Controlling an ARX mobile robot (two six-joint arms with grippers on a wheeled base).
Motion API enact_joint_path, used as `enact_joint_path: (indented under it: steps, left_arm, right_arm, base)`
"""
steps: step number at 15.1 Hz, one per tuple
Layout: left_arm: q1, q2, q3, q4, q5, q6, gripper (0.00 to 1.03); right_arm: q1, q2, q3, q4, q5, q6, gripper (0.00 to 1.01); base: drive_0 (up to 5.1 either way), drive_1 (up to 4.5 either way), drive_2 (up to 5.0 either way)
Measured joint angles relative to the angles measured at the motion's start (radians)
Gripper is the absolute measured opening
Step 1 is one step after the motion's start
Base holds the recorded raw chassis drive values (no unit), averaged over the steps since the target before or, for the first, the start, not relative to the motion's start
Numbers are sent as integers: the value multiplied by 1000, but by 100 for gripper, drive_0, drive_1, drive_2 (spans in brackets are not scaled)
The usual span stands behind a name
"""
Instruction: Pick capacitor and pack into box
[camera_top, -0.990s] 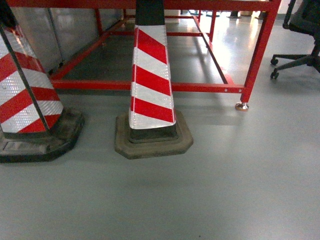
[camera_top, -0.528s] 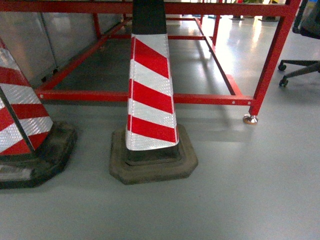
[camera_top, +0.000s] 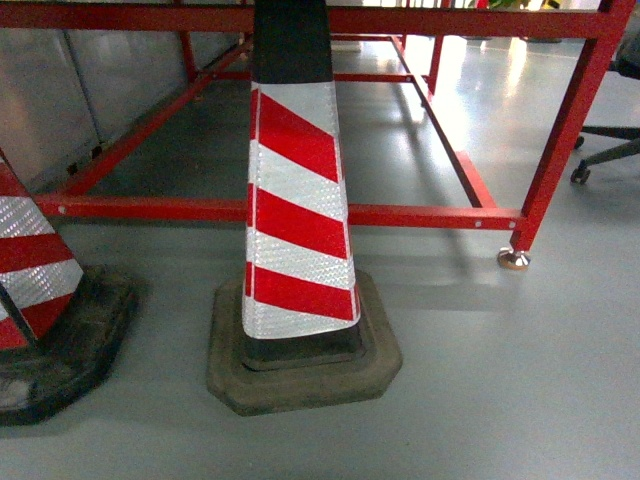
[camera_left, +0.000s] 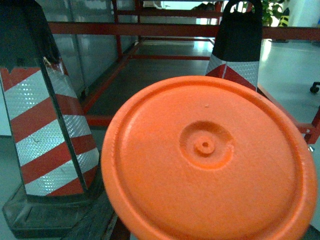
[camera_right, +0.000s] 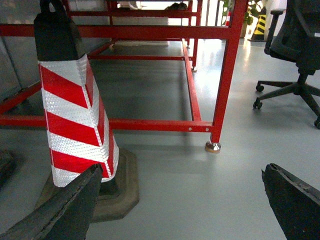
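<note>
An orange-red round end face with a small centre nub, the capacitor (camera_left: 207, 160), fills the left wrist view, very close to the camera. My left gripper (camera_left: 200, 235) is shut on it. Only one dark finger (camera_left: 97, 222) shows at the lower left, and the rest is hidden behind the capacitor. My right gripper (camera_right: 182, 205) is open above bare grey floor, with its dark fingers (camera_right: 65, 210) far apart and nothing between them. The box is out of view. Neither gripper shows in the head view.
A red-and-white striped cone (camera_top: 295, 230) on a rubber base stands straight ahead, and a second cone (camera_top: 30, 270) stands at the left. Behind them is a red steel frame (camera_top: 420, 215) with a metal foot (camera_top: 514, 259). An office chair (camera_right: 300, 50) is at the right.
The head view has moved closer to the middle cone, which now looks larger and lower in the frame. The left cone has slid toward the left edge.
</note>
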Motion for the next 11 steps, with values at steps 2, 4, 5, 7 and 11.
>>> enact_joint_path:
  steps: [2,4,5,7,11]
  left_arm:
    - [0,0,0,0,0,0,44]
    - [0,0,0,0,0,0,44]
    - [0,0,0,0,0,0,44]
    - [0,0,0,0,0,0,44]
    - [0,0,0,0,0,0,44]
  right_arm:
    - [0,0,0,-1,0,0,98]
    - [0,0,0,-2,0,0,98]
    - [0,0,0,-2,0,0,98]
    - [0,0,0,-2,0,0,98]
    - [0,0,0,-2,0,0,98]
  base:
    - [-9,398,-417]
    - [-9,398,-417]
    - [-9,398,-417]
    - [-9,398,-417]
    - [-5,199,-208]
